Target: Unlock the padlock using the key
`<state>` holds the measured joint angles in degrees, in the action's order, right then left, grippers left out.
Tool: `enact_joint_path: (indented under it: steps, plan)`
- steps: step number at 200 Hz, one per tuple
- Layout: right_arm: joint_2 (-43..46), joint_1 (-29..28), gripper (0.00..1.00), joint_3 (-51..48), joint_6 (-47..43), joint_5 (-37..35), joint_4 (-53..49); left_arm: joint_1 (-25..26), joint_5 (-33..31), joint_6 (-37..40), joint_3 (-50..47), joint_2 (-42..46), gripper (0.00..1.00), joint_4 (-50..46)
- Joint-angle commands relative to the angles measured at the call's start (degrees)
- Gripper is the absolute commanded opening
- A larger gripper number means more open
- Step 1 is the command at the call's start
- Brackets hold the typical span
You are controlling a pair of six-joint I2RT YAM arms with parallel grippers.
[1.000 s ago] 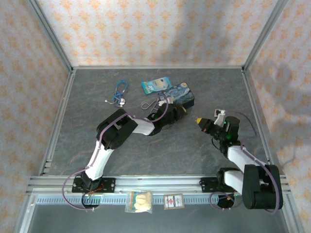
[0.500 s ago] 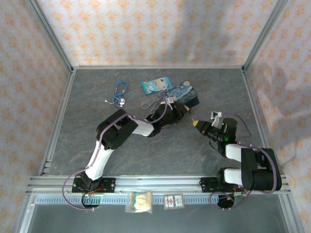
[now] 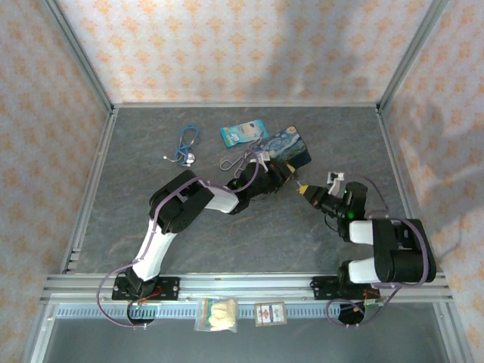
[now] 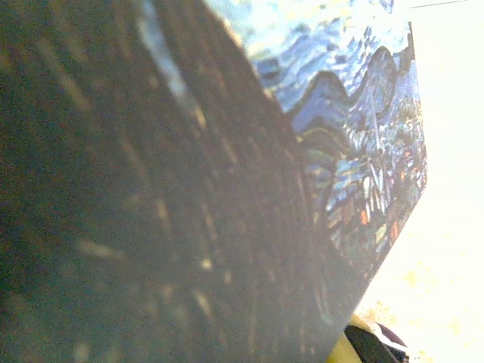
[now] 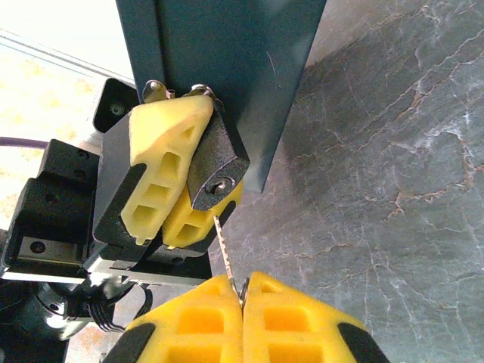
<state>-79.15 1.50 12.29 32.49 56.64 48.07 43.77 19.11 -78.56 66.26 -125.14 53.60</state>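
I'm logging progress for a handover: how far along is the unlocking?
Done: the left gripper clamps the padlock with its keyhole facing the right gripper, which pinches the key. In hand: the key's tip sits just short of the keyhole, roughly lined up. Left: insert the key, turn it, and open the padlock.

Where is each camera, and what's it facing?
Top: high behind the arms, looking down on the table; both arms show, left gripper and right gripper nearly meeting.
Left wrist: close up on the painted tin; the rest is blurred.
Right wrist: looks past its own fingers, holding the key, at the padlock.
Shared: top and right wrist both see both grippers and the painted tin.
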Motion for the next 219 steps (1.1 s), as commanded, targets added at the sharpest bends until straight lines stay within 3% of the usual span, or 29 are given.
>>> enact_joint_path:
  steps: [1,116,182,219]
  plan:
    - [-0.8,-0.6,0.00,1.9,0.5,0.5,3.8,0.4,1.3,-1.9,-0.3,2.8,0.00,4.9]
    - [-4.4,-1.5,0.00,3.9,1.2,1.0,6.4,2.0,2.2,-3.2,-0.5,2.1,0.00,6.0]
    - [-1.8,-0.6,0.00,7.5,-0.6,2.2,0.3,2.6,5.4,-2.4,-3.4,2.4,0.00,10.5]
    - [-4.5,-0.6,0.00,9.9,3.3,4.9,0.2,2.9,7.3,-2.4,-3.9,2.1,0.00,13.0]
